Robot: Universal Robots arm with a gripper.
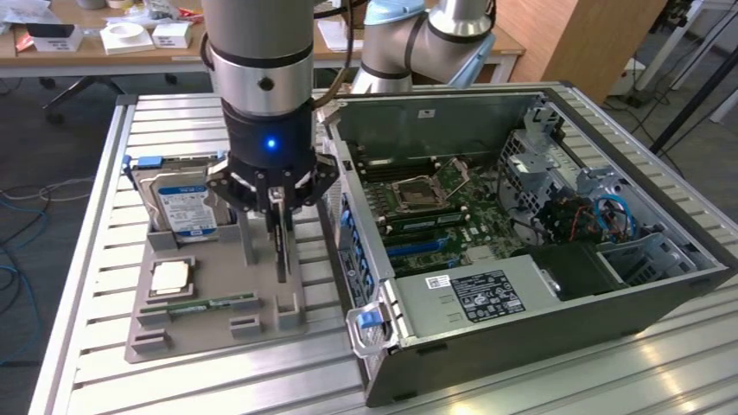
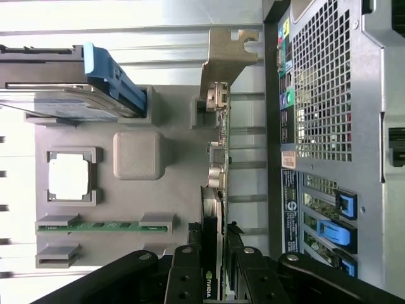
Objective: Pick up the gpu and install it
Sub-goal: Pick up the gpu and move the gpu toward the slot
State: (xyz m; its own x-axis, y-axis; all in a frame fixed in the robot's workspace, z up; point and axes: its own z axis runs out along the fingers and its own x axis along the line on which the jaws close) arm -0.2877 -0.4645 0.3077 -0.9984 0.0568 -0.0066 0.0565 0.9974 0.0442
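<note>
In the exterior view, the gripper (image 1: 276, 197) stands over the grey tray (image 1: 185, 333), which lies to the left of the open computer case (image 1: 519, 363). Its fingers pinch the top edge of the gpu (image 1: 282, 246). The card hangs upright from the fingers above the tray, on the side near the case. The hard drive (image 1: 185, 207) stands further left.

In the wrist view, the fingers (image 2: 185, 278) press on both faces of the card, and its pale bracket (image 2: 226, 54) is at the far end.

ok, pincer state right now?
Pincer: closed on the graphics card, which is held on edge above the grey tray.
</note>
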